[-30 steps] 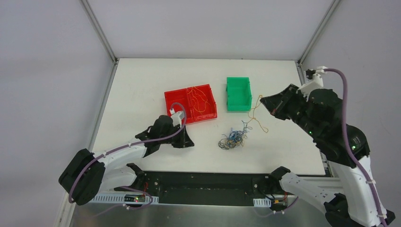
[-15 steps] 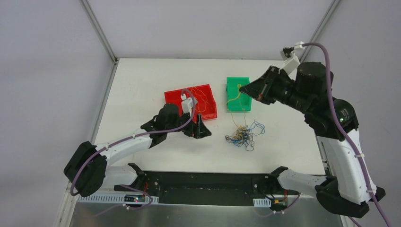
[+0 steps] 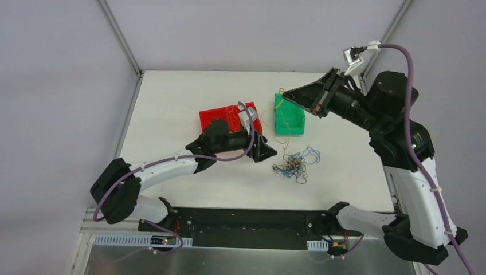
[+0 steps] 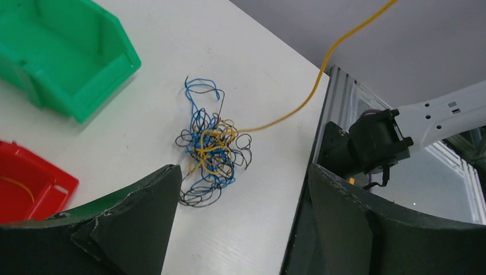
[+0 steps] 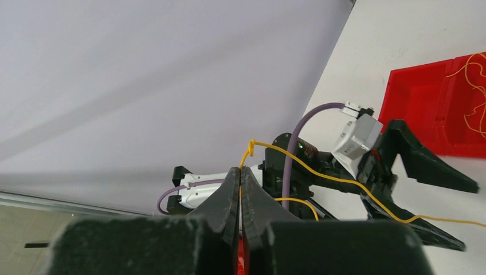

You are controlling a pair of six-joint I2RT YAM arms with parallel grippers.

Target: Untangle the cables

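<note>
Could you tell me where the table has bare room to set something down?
Bare white tabletop lies behind the red plastic bin and green plastic bin, and right of the multicoloured wire tangle. Crowded: between bins and tangle, around the open left pincer and raised yellow wire.

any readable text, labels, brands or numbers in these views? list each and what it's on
None readable. No lettering shows on the red bin, the green bin, the cables, the left arm or the right arm. Small parts on the slotted rail at the near edge are too small to tell.
</note>
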